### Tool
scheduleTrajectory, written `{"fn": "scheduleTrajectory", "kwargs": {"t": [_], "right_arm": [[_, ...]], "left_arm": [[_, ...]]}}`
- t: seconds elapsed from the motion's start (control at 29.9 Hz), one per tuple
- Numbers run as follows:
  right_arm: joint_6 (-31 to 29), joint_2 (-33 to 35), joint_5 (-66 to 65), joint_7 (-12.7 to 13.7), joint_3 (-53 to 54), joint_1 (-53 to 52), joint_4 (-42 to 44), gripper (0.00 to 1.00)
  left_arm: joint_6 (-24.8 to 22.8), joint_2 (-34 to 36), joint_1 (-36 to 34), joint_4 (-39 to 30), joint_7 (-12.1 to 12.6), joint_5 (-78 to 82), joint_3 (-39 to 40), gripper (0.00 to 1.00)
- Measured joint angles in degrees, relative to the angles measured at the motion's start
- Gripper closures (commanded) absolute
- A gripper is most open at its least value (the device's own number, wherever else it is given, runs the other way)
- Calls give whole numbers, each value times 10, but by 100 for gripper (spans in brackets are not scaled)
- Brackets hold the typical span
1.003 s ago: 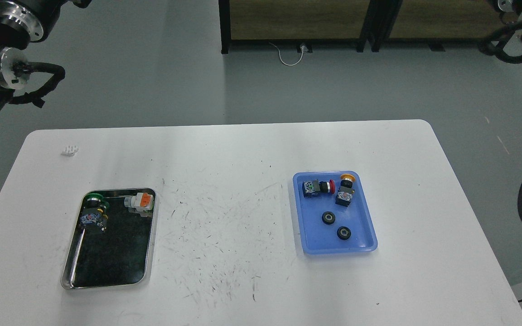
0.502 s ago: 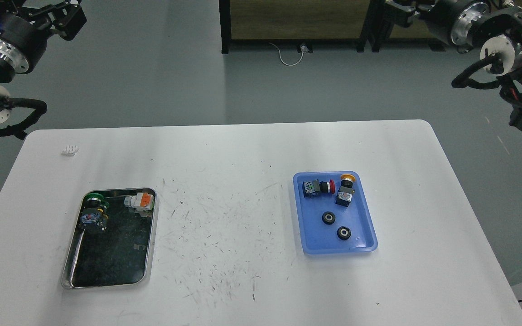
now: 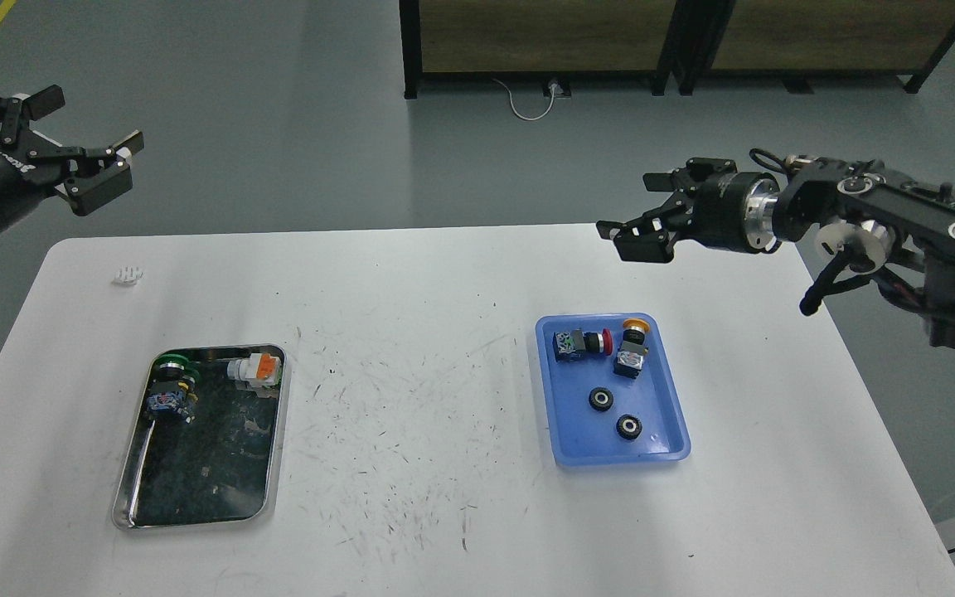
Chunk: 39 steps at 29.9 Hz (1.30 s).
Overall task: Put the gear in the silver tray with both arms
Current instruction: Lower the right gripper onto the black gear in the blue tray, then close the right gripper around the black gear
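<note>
Two small black ring-shaped gears (image 3: pixel 601 400) in your blue plastic tray (image 3: pixel 667 398), shiny rectangular silver tray (image 3: pixel 276 431) bench-left, left gripper (image 3: pixel 84 149) and right gripper (image 3: pixel 631 209) both spread, empty, above bench.

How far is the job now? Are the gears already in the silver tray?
Not yet. Both black gears lie in the blue tray. The silver tray holds only two switch parts. In hand: nothing; the left gripper and right gripper hang open and empty. Left: pick up the gears and move them across.
</note>
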<state>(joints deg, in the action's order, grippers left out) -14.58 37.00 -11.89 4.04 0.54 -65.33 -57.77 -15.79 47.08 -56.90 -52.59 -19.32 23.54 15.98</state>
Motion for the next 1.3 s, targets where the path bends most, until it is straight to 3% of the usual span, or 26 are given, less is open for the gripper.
{"fn": "scheduleTrajectory", "kwargs": {"t": [0.43, 0.64, 1.3], "right_arm": [[5, -29, -46, 2, -66, 56, -20, 1], [5, -29, -64, 2, -78, 88, -21, 1], [40, -61, -122, -7, -69, 143, -10, 16]], "left_arm": [[-3, 81, 33, -52, -5, 1, -37, 2], [0, 88, 35, -53, -11, 0, -37, 3], [7, 91, 44, -52, -11, 0, -36, 3]]}}
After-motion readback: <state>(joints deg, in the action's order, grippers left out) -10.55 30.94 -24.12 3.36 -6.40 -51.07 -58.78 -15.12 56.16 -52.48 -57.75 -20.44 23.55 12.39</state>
